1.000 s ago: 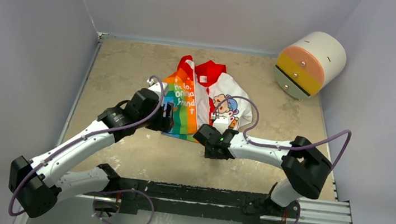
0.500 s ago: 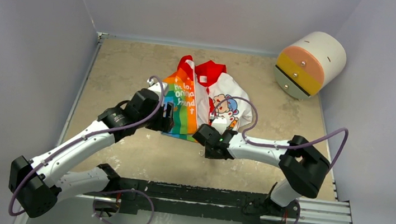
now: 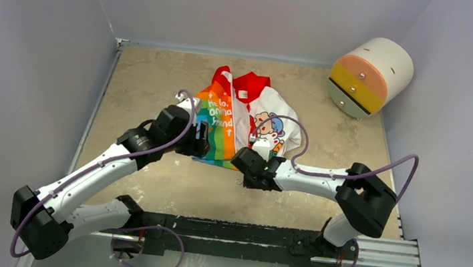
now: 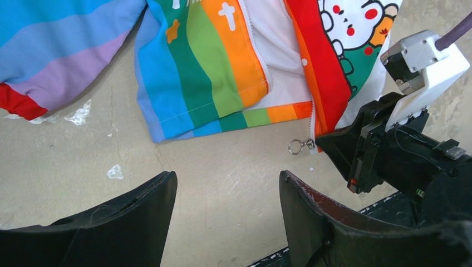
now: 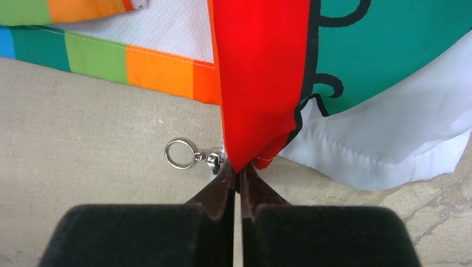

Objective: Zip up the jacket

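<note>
Unzipped jacket flat on counter, centre-far. My right claw clenched on its red hem corner, beside pull ring. Left claw released, hovering over bare counter near rainbow hem. I'd keep hem taut, bring left onto ring, draw straight along teeth. Can't tell whether slider engages both tracks; fabric and claw hide it.

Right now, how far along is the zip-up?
Barely started. Done: right tool is shut on the red bottom corner of the small rainbow-and-white fabric jacket. In hand: open left tool hovers near the metal ring pull. Left: the whole zip, slider at the hem.
</note>
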